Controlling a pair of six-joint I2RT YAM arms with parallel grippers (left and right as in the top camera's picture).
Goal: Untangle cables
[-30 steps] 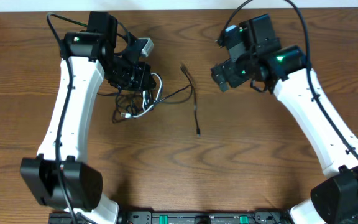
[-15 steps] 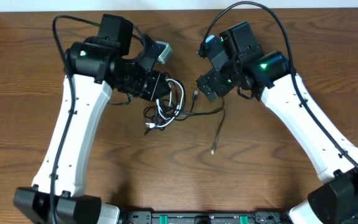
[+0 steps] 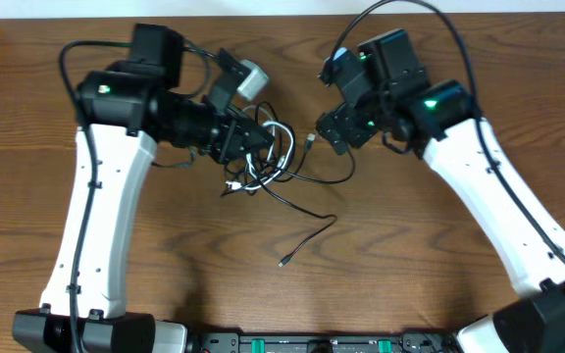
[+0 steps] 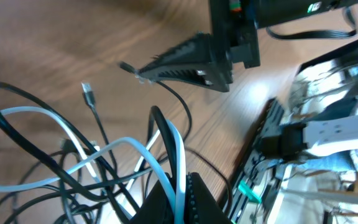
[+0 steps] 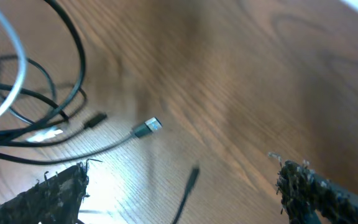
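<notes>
A tangle of thin black cables and one white cable [image 3: 268, 165] hangs from my left gripper [image 3: 251, 140] at the table's middle back. In the left wrist view the jaws [image 4: 182, 193] are shut on the white cable [image 4: 178, 149], with black loops around it. One black cable trails from the tangle to a loose plug end [image 3: 284, 261] on the wood. My right gripper [image 3: 327, 130] is open and empty, just right of the tangle. In the right wrist view its fingers [image 5: 182, 169] straddle a blurred black cable end [image 5: 188, 186], with a silver plug [image 5: 146, 127] ahead of them.
Brown wooden table [image 3: 430, 255]. Its white back edge [image 3: 282, 8] runs along the top. A black equipment rail [image 3: 292, 343] lies along the front edge. The arms' own thick black wires arch above both wrists.
My left gripper has carried the tangle to the right. My right gripper has moved left, close to it. The loose black cable's end has been dragged toward the front.
</notes>
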